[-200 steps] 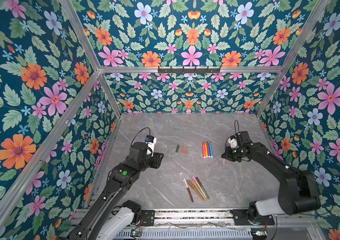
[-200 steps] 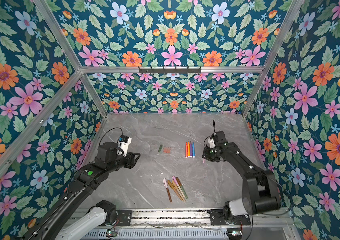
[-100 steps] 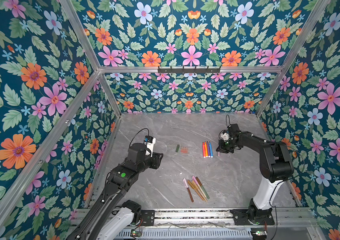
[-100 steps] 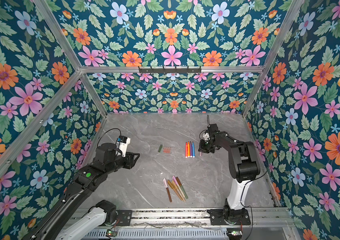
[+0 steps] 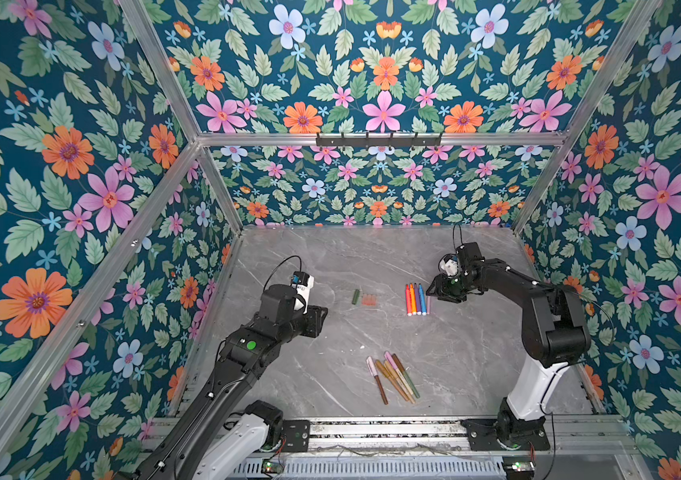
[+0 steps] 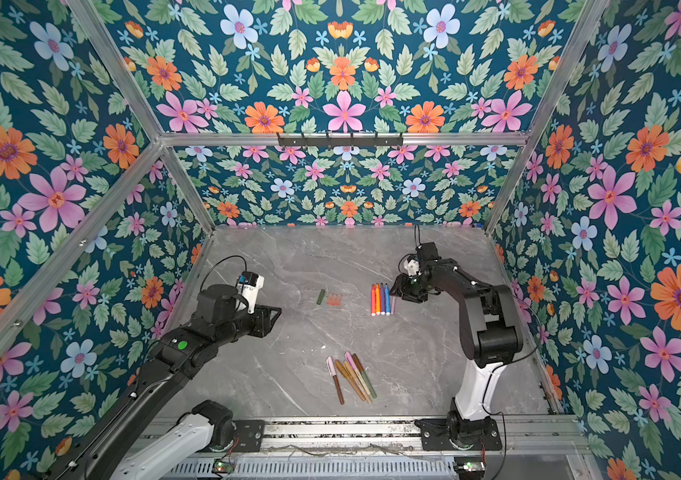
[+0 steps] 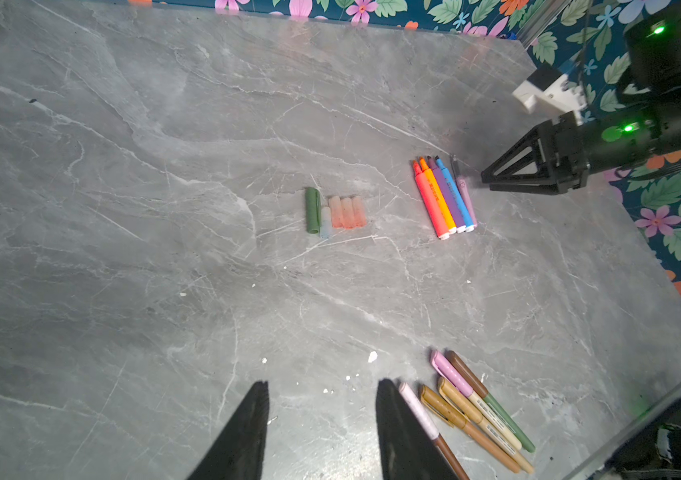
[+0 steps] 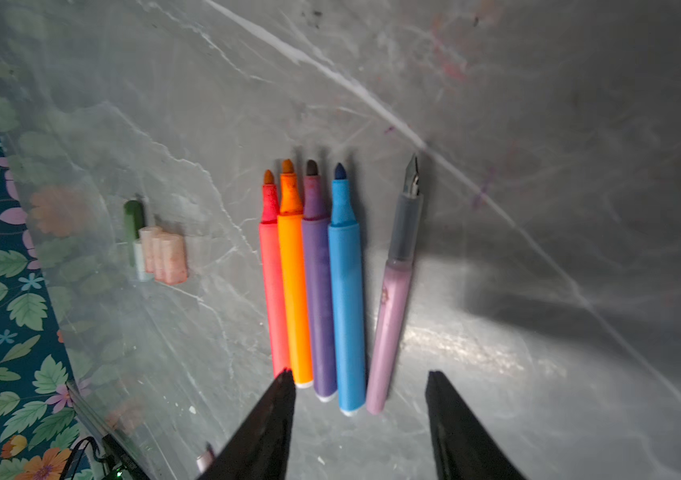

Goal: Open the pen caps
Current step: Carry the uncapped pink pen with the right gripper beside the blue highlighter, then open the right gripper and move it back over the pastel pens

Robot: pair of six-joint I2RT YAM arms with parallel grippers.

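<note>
At front of table [image 5: 330, 257]: five capped pens [image 7: 467, 411] lay bunched and touching; caps pink, gold, brown.

L gripper [image 7: 322, 383] hovered over bare table just left of them, jaws apart, nothing btw them.

Mid-table: loose caps [image 7: 336, 212] lay side by side, touching: one green cap [image 7: 312, 210], one pale, three peach.

Well apart to their right: row of four open pens [image 8: 309, 291], red, orange, purple, blue, tips bare, pointing to back wall.

Lilac pen [image 8: 393, 307] lay just beside blue one, nib bare, angled slightly off row.

R gripper [image 8: 359, 373] sat just right of lilac pen, jaws spread, empty. Contact w/ pen: couldn't tell.
</note>
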